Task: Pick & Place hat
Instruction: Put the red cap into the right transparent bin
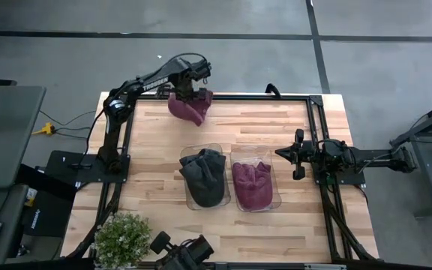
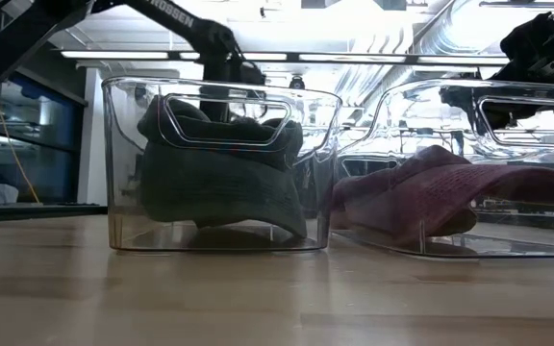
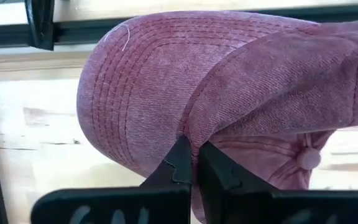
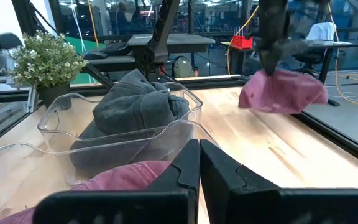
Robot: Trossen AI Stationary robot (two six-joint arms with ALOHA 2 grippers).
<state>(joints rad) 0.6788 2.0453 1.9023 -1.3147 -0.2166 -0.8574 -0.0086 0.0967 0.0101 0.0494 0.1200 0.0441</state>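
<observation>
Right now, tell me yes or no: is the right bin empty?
No, the right bin holds a maroon hat, seen lying inside it in the high view.

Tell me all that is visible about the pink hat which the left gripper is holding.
The pink hat is a cap of faded, maroon-pink denim-like cloth, with rows of stitching on its brim and a cloth button on the crown. The left gripper is shut on a fold of it near the brim. It hangs crumpled and lifted above the table's far edge, beyond the two clear bins, apparently touching nothing else.
</observation>
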